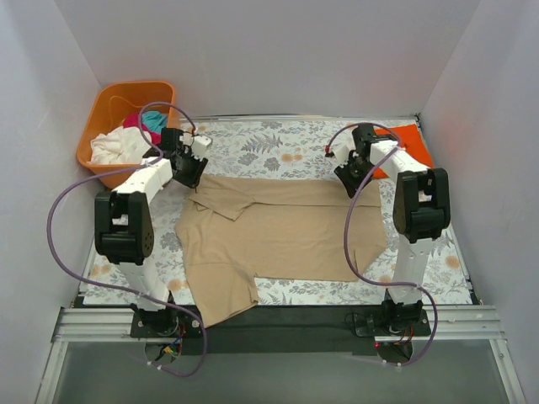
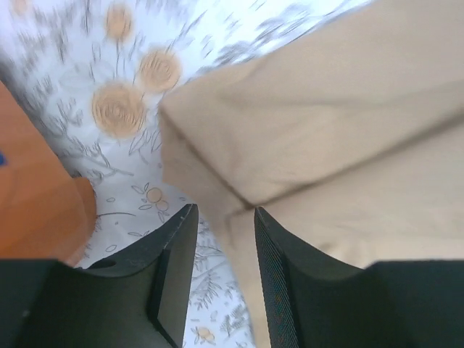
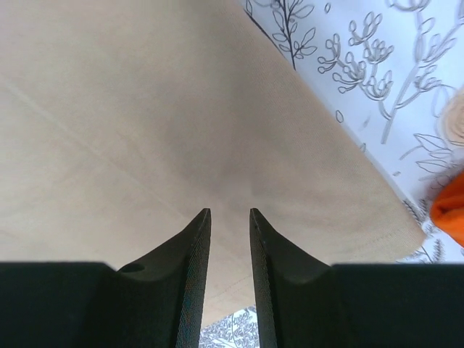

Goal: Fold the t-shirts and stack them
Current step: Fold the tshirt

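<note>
A large tan-beige t-shirt [image 1: 278,231] lies spread on the flowered tablecloth, its far left sleeve folded inward. My left gripper [image 1: 190,172] hovers open over the shirt's far left corner; in the left wrist view its jaws [image 2: 223,217] stand apart over the shirt's edge [image 2: 304,130], holding nothing. My right gripper [image 1: 349,178] is over the shirt's far right corner; in the right wrist view its jaws [image 3: 229,217] stand a little apart above the cloth [image 3: 145,109], empty. An orange t-shirt [image 1: 406,145] lies folded at the far right. White, magenta and teal shirts [image 1: 126,139] lie in the basket.
An orange plastic basket [image 1: 109,105] stands at the far left corner, also showing in the left wrist view [image 2: 36,203]. White walls enclose the table on three sides. A black rail [image 1: 278,316] runs along the near edge, under the shirt's hanging sleeve.
</note>
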You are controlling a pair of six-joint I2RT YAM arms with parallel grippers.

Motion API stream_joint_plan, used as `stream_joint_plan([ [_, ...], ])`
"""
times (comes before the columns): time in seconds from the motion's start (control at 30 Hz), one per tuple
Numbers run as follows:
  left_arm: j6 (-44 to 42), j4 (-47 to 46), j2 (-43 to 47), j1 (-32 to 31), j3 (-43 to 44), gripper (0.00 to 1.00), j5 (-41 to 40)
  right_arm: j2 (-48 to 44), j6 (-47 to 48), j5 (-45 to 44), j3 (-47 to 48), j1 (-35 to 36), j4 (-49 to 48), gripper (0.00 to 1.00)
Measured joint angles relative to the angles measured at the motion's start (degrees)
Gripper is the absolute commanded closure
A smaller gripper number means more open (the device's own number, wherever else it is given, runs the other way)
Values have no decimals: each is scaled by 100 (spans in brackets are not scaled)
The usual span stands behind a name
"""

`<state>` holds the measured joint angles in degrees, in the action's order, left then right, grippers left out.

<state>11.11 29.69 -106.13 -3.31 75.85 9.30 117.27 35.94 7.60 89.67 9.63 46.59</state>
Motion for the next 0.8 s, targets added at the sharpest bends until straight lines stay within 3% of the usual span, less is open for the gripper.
stream_joint_plan([
  [0.13, -321, 173, 1010, -566, -136, 65, 417, -391, -11, 114, 0, 44, 24, 69],
  [0.27, -404, 302, 1432, -1322, -328, 69, 612, -765, 24, 131, -155, 81, 52, 69],
  [0.47, -31, 592, 874, -1937, -632, 67, 590, -933, 50, 46, -481, 83, 184, 70],
  [0.8, 284, 826, 525, -2092, -789, 62, 323, -933, 72, 0, -514, 20, 269, 70],
])
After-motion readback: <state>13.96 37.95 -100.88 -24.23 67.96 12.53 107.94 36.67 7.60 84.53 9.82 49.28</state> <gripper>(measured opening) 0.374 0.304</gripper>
